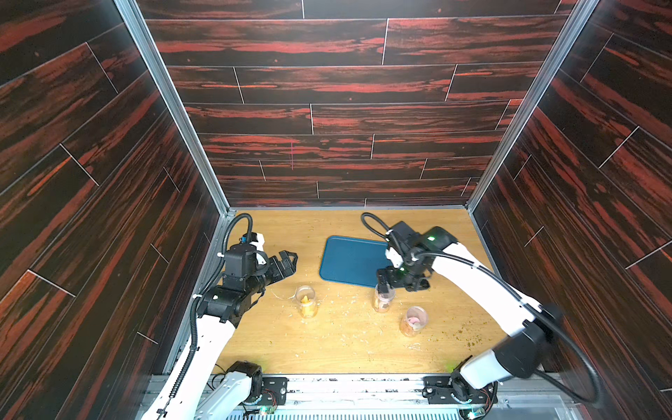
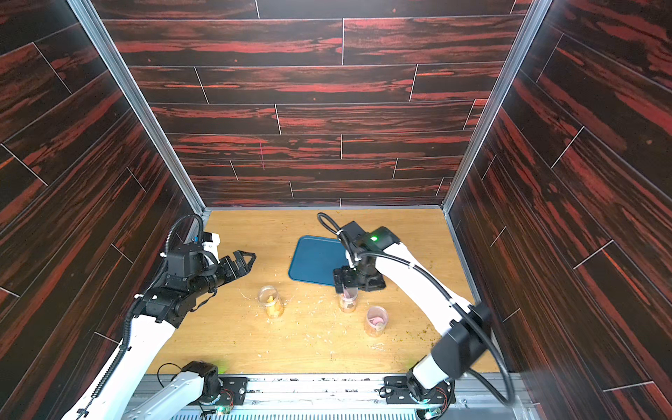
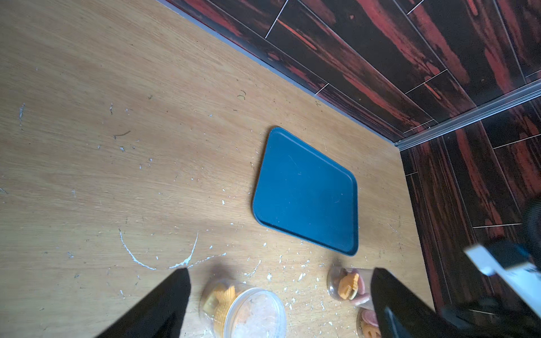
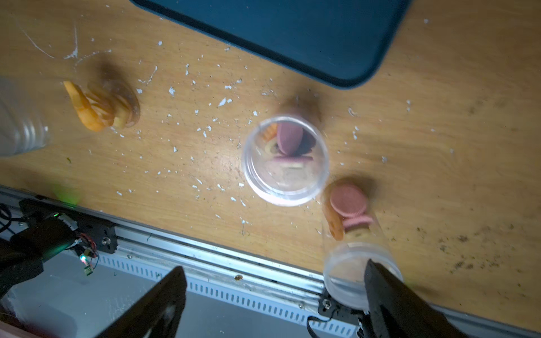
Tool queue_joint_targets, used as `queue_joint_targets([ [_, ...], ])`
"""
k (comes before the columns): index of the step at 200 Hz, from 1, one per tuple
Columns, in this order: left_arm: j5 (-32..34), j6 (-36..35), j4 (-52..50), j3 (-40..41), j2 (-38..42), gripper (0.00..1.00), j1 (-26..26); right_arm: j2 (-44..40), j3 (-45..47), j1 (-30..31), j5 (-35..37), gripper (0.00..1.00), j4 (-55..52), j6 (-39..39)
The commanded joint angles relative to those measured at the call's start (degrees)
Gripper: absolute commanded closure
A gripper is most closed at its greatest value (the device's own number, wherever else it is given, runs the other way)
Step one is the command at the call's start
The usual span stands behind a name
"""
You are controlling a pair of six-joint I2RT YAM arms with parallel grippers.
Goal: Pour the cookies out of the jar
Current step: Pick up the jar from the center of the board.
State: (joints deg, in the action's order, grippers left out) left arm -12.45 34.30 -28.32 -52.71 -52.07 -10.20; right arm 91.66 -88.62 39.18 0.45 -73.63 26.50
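Right wrist view: right pincer [image 4: 275, 265] gapes wide above a clear jar [image 4: 285, 187] of cookies [image 4: 289, 140]; left pincer [image 3: 280, 269] wide too.

Three clear jars [image 1: 307, 305] [image 1: 382, 301] [image 1: 412, 322] — and one blue tray [image 1: 349, 262].

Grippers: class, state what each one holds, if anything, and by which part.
Nothing is held. The left gripper is open and empty; the right gripper is open above the middle jar.
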Motion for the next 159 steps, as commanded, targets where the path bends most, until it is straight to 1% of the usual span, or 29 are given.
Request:
queue_joint_targets([
  [1,0.44,-0.23,-1.0,-0.62,1.12,0.0,-0.14,3.53,-0.11,0.79,-1.89,0.02,3.09,-0.31],
  [23,1.08,-1.06,-2.58,-0.71,2.12,0.0,-0.16,5.68,0.84,0.77,-1.71,0.02,3.99,-0.81],
  [55,2.22,-2.14,-4.12,-0.52,3.67,0.0,-0.11,7.38,1.96,0.75,1.99,0.02,3.58,-1.41],
  [59,2.25,-2.21,-5.99,-0.35,3.85,0.0,-0.09,7.54,2.02,0.8,2.14,0.02,3.53,-1.49],
  [86,2.91,-2.02,-6.09,0.25,4.44,0.0,-0.13,8.45,3.11,0.78,2.11,0.05,3.86,-1.62],
  [159,2.81,-1.26,-5.37,-0.71,2.42,0.0,-0.13,9.56,5.89,0.73,2.03,0.11,6.53,-1.82],
])
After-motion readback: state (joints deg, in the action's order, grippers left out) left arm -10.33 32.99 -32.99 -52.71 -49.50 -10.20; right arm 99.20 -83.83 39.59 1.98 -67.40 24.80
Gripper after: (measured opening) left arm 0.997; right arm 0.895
